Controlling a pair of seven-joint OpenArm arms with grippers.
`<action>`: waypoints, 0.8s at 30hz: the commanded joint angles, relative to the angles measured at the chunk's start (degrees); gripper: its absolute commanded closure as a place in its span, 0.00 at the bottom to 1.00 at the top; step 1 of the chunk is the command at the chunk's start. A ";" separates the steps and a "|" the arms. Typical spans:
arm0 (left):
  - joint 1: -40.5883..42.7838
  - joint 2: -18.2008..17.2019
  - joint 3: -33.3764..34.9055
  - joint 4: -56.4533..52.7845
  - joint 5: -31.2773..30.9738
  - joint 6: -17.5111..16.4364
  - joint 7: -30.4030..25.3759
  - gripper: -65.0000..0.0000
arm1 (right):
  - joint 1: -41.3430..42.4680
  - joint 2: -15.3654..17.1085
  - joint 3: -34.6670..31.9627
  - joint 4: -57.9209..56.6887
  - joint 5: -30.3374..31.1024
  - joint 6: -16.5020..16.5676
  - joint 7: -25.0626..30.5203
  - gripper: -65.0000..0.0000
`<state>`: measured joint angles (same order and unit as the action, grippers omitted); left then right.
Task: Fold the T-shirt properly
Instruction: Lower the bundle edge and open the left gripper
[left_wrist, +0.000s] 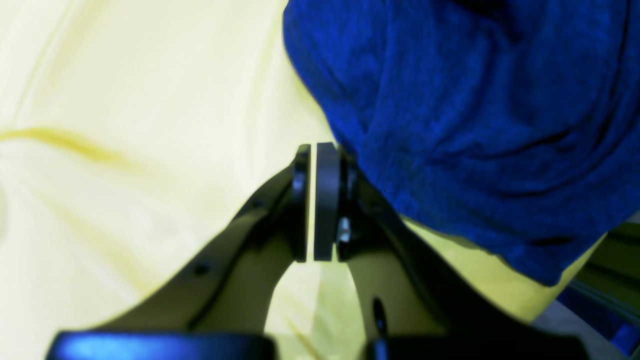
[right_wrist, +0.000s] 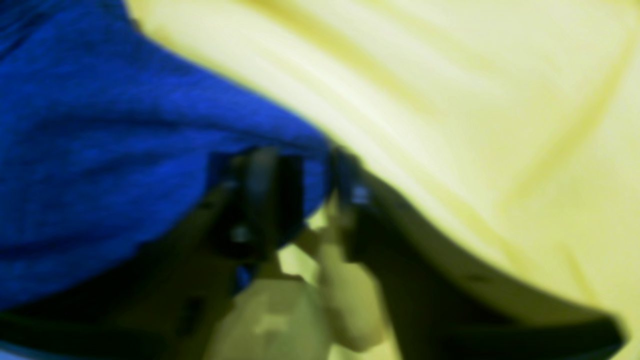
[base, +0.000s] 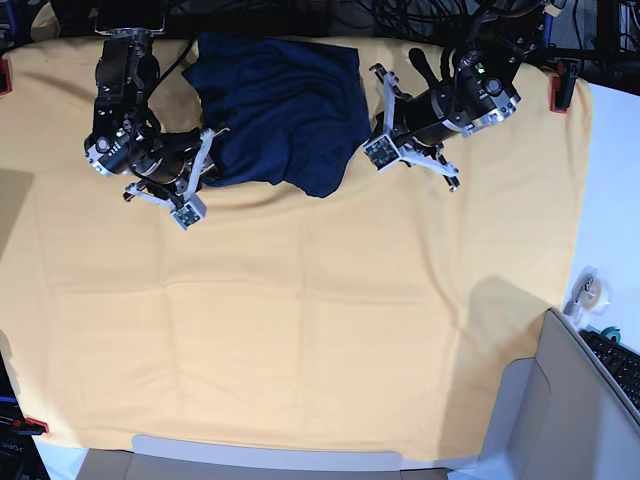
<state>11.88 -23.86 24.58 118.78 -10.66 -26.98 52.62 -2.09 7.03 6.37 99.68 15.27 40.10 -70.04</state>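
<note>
The dark navy T-shirt (base: 280, 105) lies folded into a rumpled block at the far middle of the yellow-orange cloth (base: 300, 320). In the base view my left gripper (base: 372, 118) sits at its right edge. The left wrist view shows that gripper (left_wrist: 311, 148) shut, with nothing between its fingers and the T-shirt (left_wrist: 475, 125) bunched against its right finger. My right gripper (base: 210, 162) is at the shirt's left lower corner. The blurred right wrist view shows this gripper (right_wrist: 305, 162) with its fingers apart and the edge of the T-shirt (right_wrist: 125, 150) lying between them.
Red clamps (base: 558, 92) pin the cloth at its corners. A tape roll (base: 590, 292) and a keyboard (base: 622, 362) lie on the white surface at the right. A grey panel (base: 560, 410) stands at the near right corner. Cables hang along the far edge.
</note>
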 joint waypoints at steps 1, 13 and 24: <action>-0.41 -0.36 -0.45 1.00 -0.03 0.13 -0.80 0.94 | 0.72 -0.13 0.97 0.85 -0.01 -0.10 0.02 0.55; 1.70 1.40 -8.80 1.00 -0.29 0.13 -0.80 0.80 | 2.83 0.05 14.51 -0.21 14.58 -0.10 -3.32 0.42; 3.37 1.40 -9.68 0.82 -0.29 0.13 -0.27 0.79 | 2.48 -0.13 16.00 -14.62 30.23 -0.10 -6.49 0.41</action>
<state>15.22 -22.09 15.25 118.76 -10.74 -26.98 53.45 0.62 6.76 22.57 84.90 46.81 40.16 -74.08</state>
